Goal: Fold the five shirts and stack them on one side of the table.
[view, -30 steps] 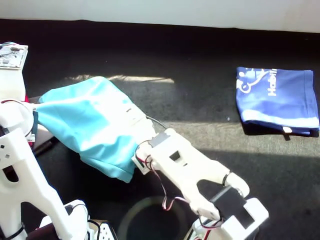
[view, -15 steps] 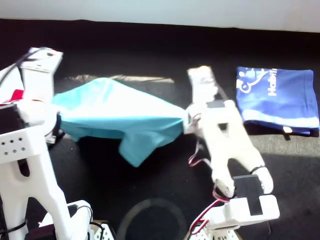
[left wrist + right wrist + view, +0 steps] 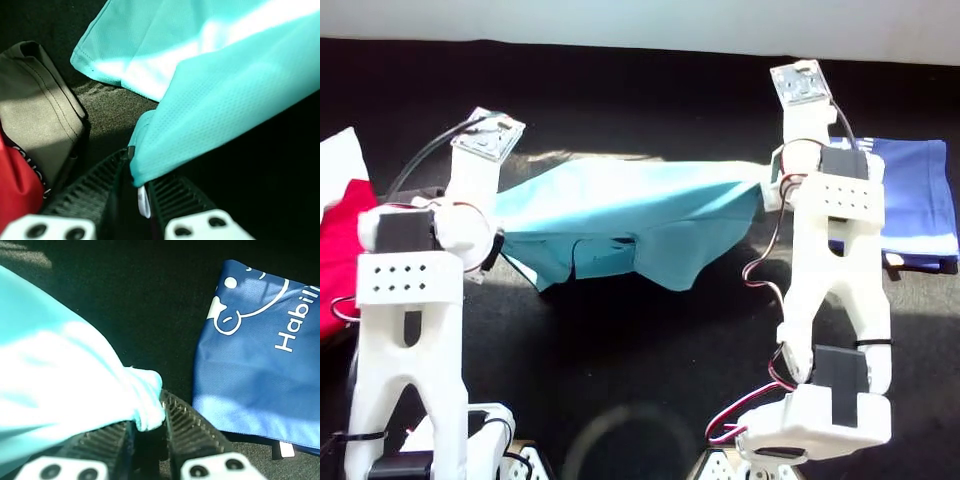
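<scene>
Worktop [image 3: 650,110]: dark, open along the far edge and near middle.
Teal shirt [image 3: 630,215]: stretched left to right between my hands.
Blue shirt [image 3: 915,195]: folded, far right.
Left hand [image 3: 137,187]: raised, clamped on the teal shirt's left end.
Right hand [image 3: 149,422]: raised, clamped on its right end.
</scene>
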You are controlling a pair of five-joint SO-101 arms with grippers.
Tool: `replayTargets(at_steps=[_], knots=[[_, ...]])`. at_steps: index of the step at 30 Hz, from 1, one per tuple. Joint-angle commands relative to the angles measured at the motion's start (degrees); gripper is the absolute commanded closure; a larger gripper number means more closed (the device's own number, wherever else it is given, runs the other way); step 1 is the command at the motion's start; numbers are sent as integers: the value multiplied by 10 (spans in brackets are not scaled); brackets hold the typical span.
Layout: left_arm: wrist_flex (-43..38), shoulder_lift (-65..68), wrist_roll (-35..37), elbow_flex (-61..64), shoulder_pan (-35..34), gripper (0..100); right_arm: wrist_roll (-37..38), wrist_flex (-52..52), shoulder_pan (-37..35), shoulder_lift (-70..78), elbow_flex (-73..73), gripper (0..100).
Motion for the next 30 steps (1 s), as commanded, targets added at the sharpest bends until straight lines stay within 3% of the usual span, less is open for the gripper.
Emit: replayTargets(at_steps=[1,4,10,17,19,24,30], knots=[[-43,-5,-3,36,6,990,4,12,12,-10,-29,780],[-49,-5,-3,51,6,990,4,58,16,-30,-43,752],[-50,-5,-3,48,6,990,10,151,-9,-116,-16,830],[-82,-4,-3,50,5,990,20,190,-141,-276,168,917],[-84,-5,-3,50,5,990,-2,166,-175,-309,246,893],[-85,-2,-3,50,5,990,-67,26,-222,-362,451,724],[-85,-2,-3,50,5,990,-67,-109,-285,-364,596,724]])
